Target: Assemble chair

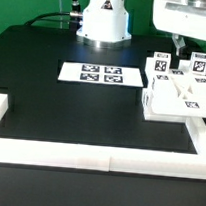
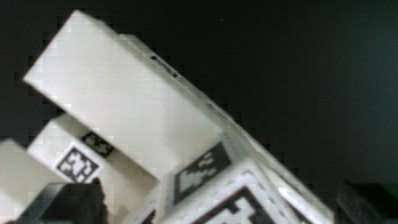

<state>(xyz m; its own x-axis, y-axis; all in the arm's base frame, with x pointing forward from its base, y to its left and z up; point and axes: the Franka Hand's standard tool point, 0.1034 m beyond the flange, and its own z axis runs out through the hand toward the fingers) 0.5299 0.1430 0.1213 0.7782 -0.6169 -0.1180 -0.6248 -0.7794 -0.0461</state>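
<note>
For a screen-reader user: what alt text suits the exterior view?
White tagged chair parts cluster at the exterior view's right on a black table, with the gripper just above them. A marker board lies mid-table; white border rails edge it.

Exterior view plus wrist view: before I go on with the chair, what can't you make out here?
- Gripper: its fingertips merge with the tagged parts in the exterior view; contact cannot be told.
- Chair: joints are too small in the exterior view; the frame edge cuts its right side.
- Wrist view: white tagged parts fill the left and bottom, blurred; of the gripper only the dark fingertips show, at the bottom corners.
- Marker board: tag patterns too small.
</note>
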